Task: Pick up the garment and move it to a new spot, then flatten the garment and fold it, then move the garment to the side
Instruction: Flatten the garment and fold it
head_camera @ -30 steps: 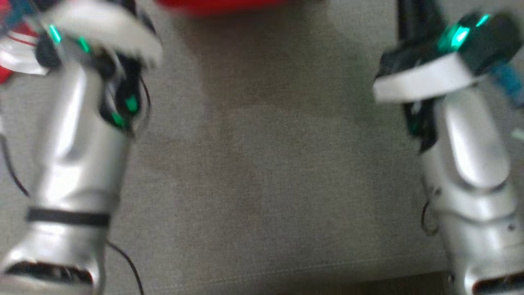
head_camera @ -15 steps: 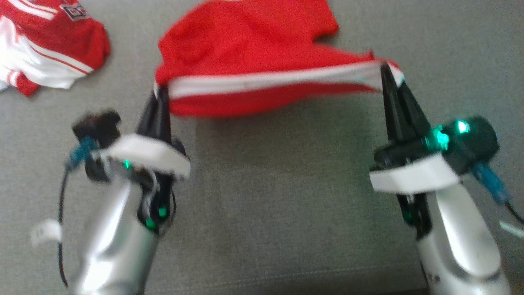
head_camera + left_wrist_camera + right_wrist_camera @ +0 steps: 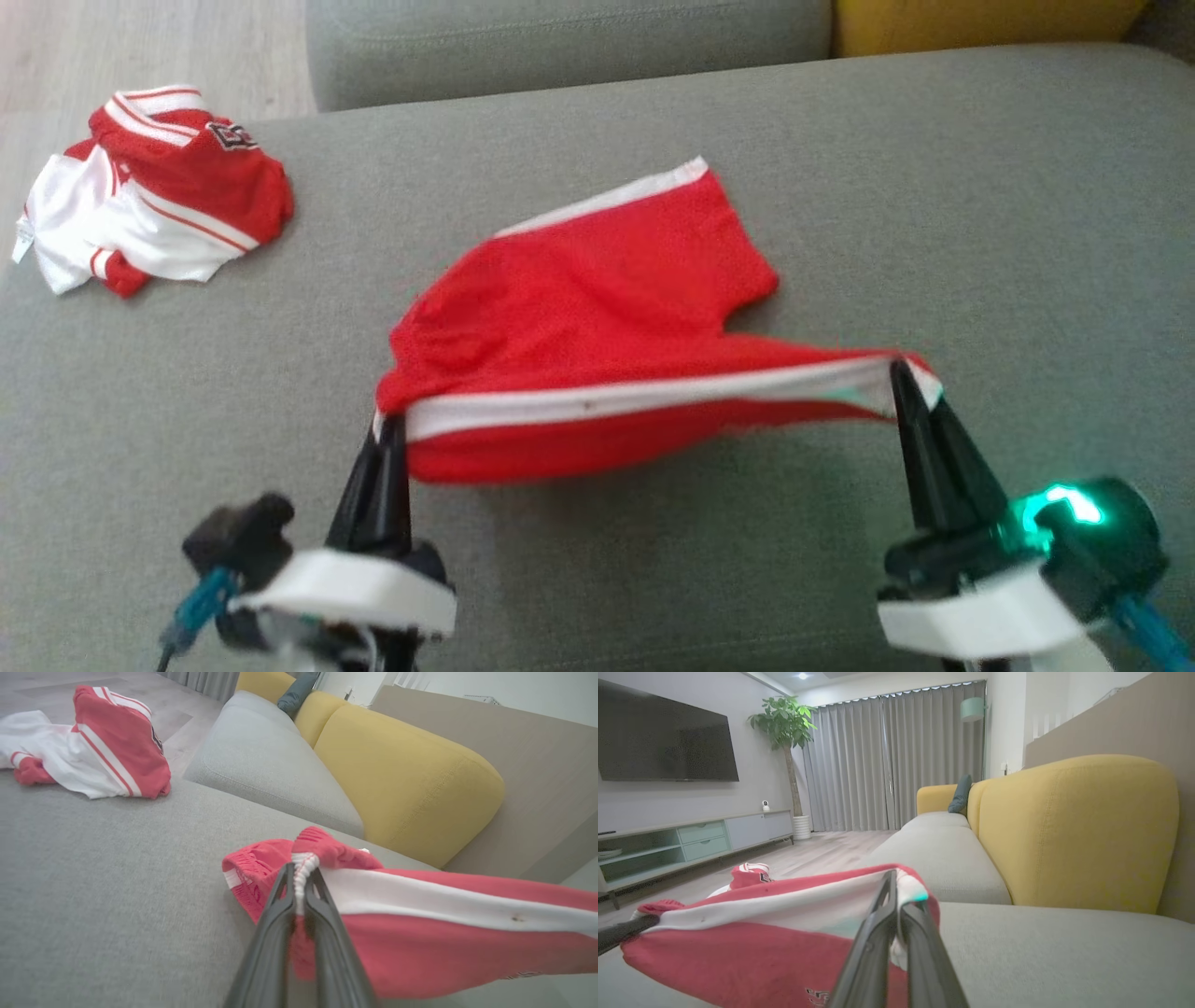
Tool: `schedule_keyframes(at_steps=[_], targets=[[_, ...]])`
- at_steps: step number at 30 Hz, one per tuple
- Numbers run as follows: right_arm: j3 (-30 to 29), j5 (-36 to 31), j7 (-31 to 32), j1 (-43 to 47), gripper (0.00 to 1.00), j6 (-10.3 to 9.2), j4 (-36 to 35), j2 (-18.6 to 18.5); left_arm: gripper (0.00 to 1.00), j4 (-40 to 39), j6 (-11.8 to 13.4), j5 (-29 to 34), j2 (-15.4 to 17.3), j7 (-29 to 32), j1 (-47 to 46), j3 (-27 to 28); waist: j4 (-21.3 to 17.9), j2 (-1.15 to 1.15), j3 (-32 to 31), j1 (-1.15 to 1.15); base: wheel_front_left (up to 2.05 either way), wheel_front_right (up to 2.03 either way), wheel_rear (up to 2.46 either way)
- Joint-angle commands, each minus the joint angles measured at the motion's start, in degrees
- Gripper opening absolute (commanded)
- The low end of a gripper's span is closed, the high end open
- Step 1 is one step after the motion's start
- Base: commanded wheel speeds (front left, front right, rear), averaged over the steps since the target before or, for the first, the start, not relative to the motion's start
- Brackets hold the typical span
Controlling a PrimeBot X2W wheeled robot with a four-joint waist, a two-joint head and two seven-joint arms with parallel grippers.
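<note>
The garment is a pair of red shorts with a white side stripe, stretched between my two grippers above the grey sofa seat. My left gripper is shut on the waist end of the stripe, and the left wrist view shows the white band pinched at my left gripper. At the other end my right gripper is shut on the stripe; the right wrist view shows my right gripper nipping the cloth. The far leg of the shorts rests on the cushion.
A second red and white garment lies crumpled at the seat's far left corner, also in the left wrist view. Yellow back cushions and a neighbouring grey seat lie beyond. Wooden floor lies past the left edge.
The head camera has tilted up, so both arms sit lower in view and the whole garment and far cushions show. Both grippers stay shut on the side stripe, still stretched between them.
</note>
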Motion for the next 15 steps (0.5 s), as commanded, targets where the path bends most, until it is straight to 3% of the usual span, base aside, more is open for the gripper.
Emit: schedule_keyframes(at_steps=[1, 7, 15], targets=[[0.74, 0.0, 0.4, 0.97, 0.0, 0.37, -3.8, -1.31, 0.0, -4.98, 1.59, -0.23, 1.16, 0.42, 1.31, 1.89, -0.31, 0.0, -0.23, 0.01, 0.0, 0.0, 0.0], [0.97, 0.94, 1.89, 3.41, 0.0, 0.37, -4.69, -1.69, 0.0, -10.29, 4.03, -1.06, 1.2, 3.28, 7.19, 0.87, 0.16, 0.0, 1.19, 0.01, 0.0, 0.0, 0.0], [0.34, 1.59, 2.26, -4.17, 0.0, 0.37, 2.09, -2.91, 0.0, -6.44, 4.68, -3.21, -0.95, 5.9, 1.3, 0.43, 3.06, 0.0, 4.5, 0.01, 0.0, 0.0, 0.0]])
